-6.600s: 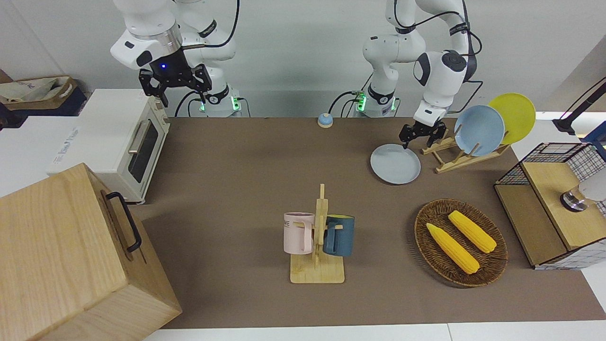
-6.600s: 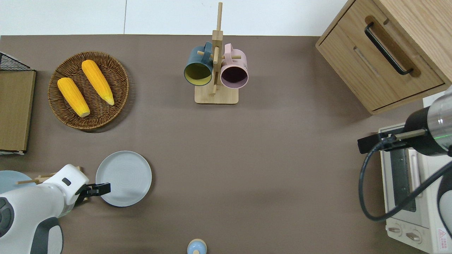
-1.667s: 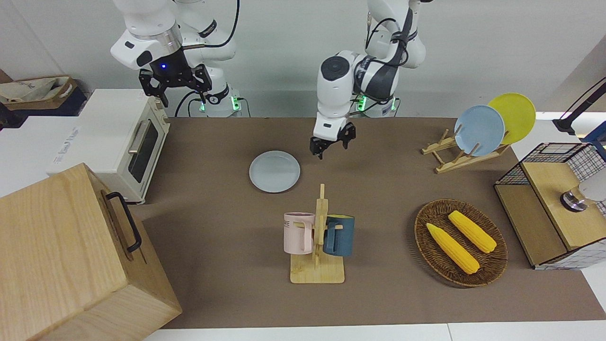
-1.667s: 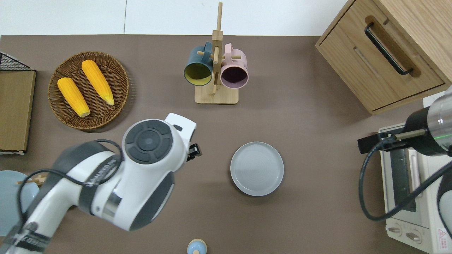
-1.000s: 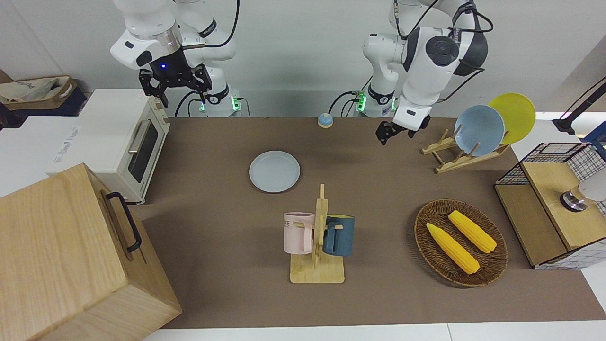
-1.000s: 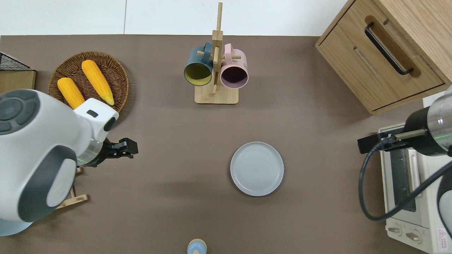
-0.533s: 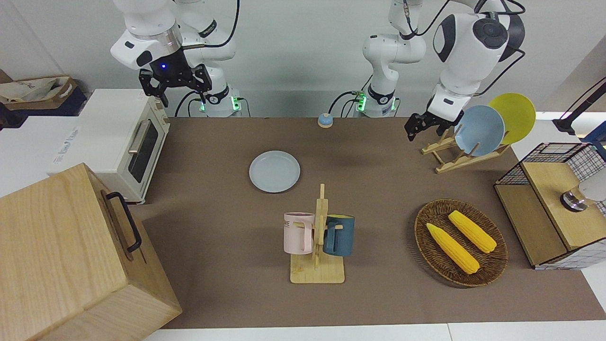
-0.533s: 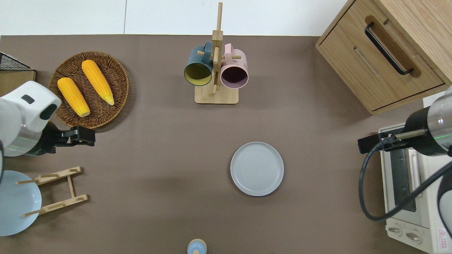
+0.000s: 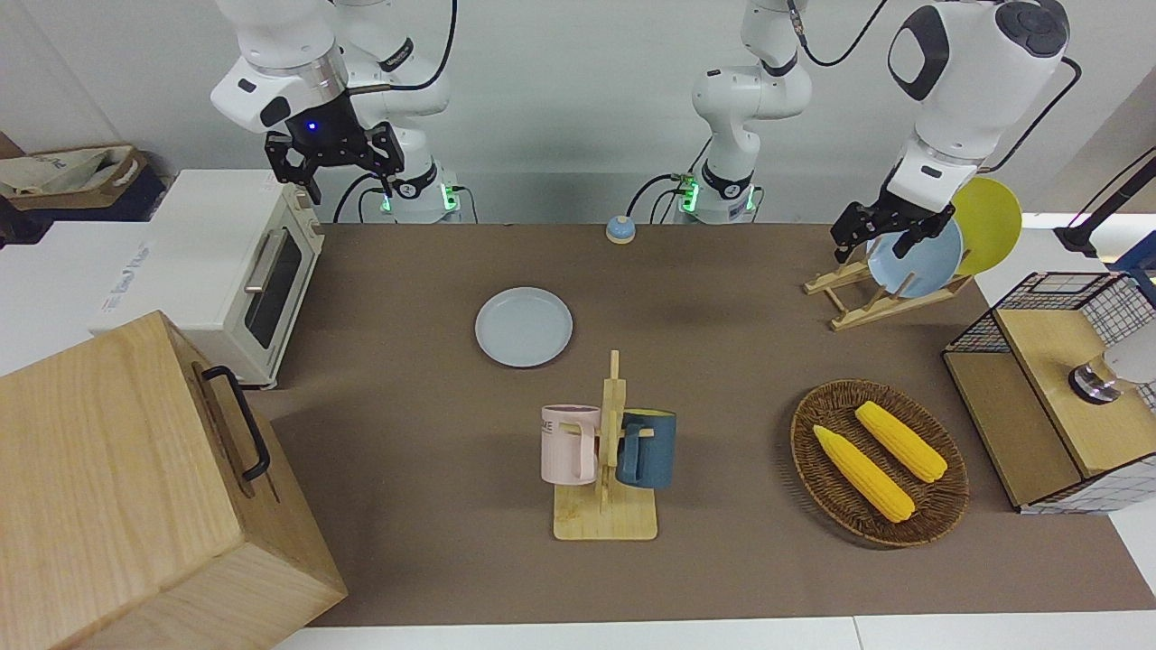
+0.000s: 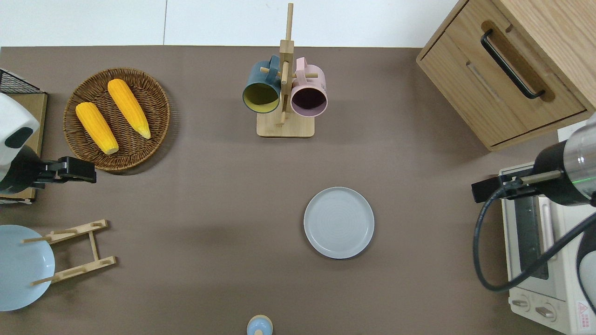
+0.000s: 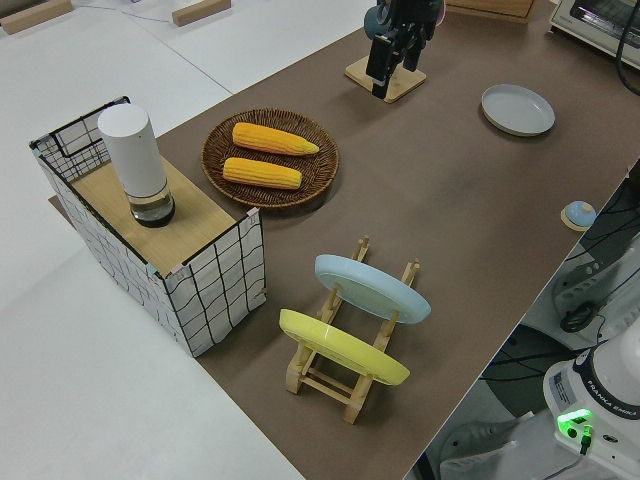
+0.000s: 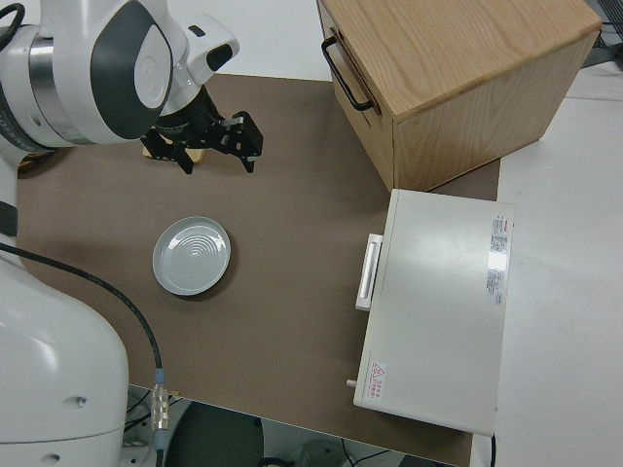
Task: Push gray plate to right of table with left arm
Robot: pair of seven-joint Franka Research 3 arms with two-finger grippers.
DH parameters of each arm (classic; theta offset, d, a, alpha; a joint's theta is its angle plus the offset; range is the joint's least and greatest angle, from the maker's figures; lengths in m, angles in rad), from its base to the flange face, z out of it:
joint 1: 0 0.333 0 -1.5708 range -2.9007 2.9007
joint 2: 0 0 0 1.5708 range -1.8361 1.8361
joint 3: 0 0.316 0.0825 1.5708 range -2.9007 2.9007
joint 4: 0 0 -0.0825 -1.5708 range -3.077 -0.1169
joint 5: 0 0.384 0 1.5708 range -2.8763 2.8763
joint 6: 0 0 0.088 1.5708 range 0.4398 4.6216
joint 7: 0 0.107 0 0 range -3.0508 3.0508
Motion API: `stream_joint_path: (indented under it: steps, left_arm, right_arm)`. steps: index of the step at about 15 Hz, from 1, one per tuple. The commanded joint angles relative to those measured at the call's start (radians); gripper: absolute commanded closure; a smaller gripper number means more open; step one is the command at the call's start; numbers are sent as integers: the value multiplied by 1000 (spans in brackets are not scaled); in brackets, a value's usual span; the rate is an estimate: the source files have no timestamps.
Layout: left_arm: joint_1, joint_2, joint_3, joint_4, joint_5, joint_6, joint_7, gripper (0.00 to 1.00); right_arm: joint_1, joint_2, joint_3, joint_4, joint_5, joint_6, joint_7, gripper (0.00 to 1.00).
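The gray plate [image 9: 524, 327] lies flat on the brown table [image 9: 433, 379], about mid-table and a little toward the right arm's end; it also shows in the overhead view [image 10: 339, 222], the left side view [image 11: 517, 109] and the right side view [image 12: 192, 256]. My left gripper [image 9: 876, 246] is up in the air, open and empty, far from the plate. In the overhead view it [image 10: 88, 177] is over the table beside the corn basket's rim. The right arm is parked, its gripper [image 9: 352, 185] open.
A mug rack [image 10: 284, 93] with two mugs stands farther from the robots than the gray plate. A wicker basket [image 10: 153, 88] holds two corn cobs. A wooden rack [image 9: 867, 298] holds a light-blue and a yellow plate. A toaster oven [image 9: 235, 271], a wooden cabinet [image 9: 117, 487], a wire crate [image 9: 1066, 397] and a small bell [image 9: 619, 229] are also here.
The plate went from beside the plate rack to mid-table and now lies still. My left gripper has drawn back from it toward its own end of the table and risen.
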Motion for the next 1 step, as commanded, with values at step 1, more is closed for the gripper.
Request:
stream_joint_path:
  steps: [1]
  left_arm:
    - [-5, 17, -1, 35, -2, -28, 19, 0]
  right_arm:
    - [-20, -3, 17, 9, 6, -16, 13, 17]
